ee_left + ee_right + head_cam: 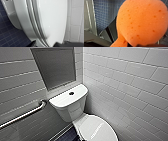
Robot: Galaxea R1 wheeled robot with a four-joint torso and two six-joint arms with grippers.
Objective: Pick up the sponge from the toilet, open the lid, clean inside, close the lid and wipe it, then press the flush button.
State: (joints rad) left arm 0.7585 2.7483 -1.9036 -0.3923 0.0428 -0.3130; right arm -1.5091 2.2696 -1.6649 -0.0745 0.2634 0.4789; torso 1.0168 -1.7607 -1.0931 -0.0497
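The white toilet [72,109] stands in the corner with its boxy tank against the wall. Its lid [96,128] lies closed over the bowl. In the left wrist view the lid [52,21] is close and glossy, and my left gripper [46,44] hangs open near its rim, one dark fingertip [33,43] on either side. The orange-red sponge [142,22] looms large in the right wrist view, pinched at its narrow end by my right gripper [126,45], which is shut on it. A round dark flush button [71,93] sits on the tank top.
A steel grab bar [22,115] runs along the left tiled wall. A grey recessed panel [53,67] sits above the tank. White tiled wall [130,84] closes in on the right. Dark blue floor tiles [8,36] lie beside the bowl.
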